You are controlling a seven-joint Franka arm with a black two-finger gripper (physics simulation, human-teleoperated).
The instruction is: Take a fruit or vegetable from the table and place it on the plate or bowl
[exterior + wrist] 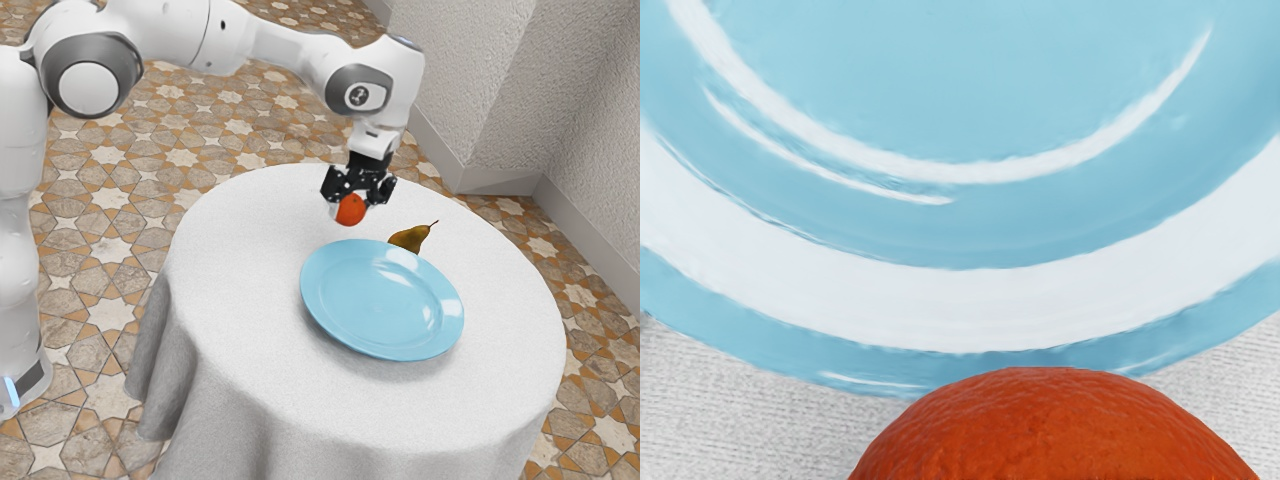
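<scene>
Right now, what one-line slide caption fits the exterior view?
Gripper holds an orange above the table, near the rim of the blue plate; a pear lies beyond it.

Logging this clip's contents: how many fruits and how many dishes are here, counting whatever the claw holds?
Fruit: 2 (orange held in the claw, pear on the table)
Dishes: 1 (blue plate)
Total: 3

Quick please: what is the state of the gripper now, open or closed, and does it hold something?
The gripper: closed on the orange, holding it above the table beside the blue plate.
</scene>
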